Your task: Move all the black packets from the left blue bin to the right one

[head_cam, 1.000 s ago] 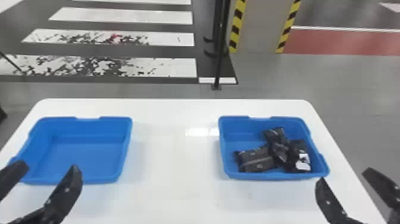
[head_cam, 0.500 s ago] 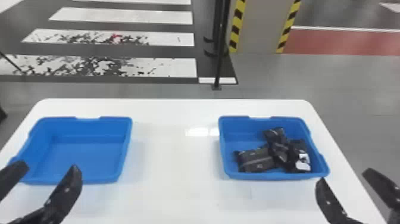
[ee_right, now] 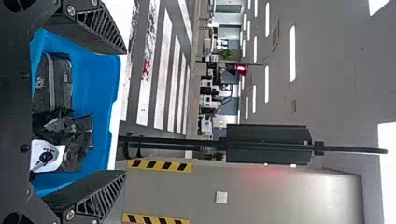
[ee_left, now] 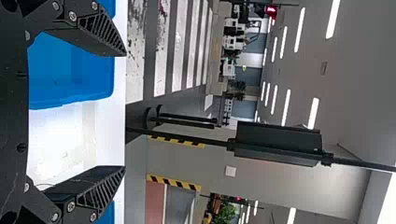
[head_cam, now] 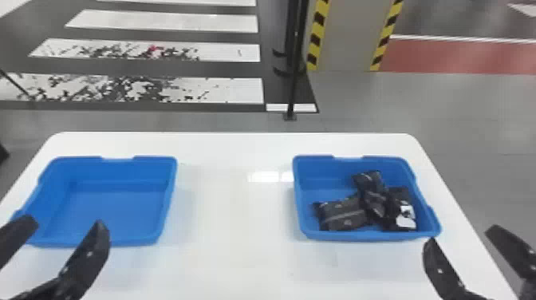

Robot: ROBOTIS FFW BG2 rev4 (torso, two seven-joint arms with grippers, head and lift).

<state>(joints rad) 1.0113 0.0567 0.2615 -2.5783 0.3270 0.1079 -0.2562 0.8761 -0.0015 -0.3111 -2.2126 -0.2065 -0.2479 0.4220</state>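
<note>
I hold my left gripper (head_cam: 64, 224) and right gripper (head_cam: 463, 235) spread open, gripping nothing, near the table's (head_cam: 235, 255) close side, presumably because the transfer is done: the black packets (head_cam: 345, 215) lie bunched in the right blue bin (head_cam: 315, 189).

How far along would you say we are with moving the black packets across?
It looks finished: the black packets lie heaped in the right blue bin, and the left blue bin is empty. Nothing is in hand; both the left end effector and right end effector are open. No packet seems left to move.
</note>
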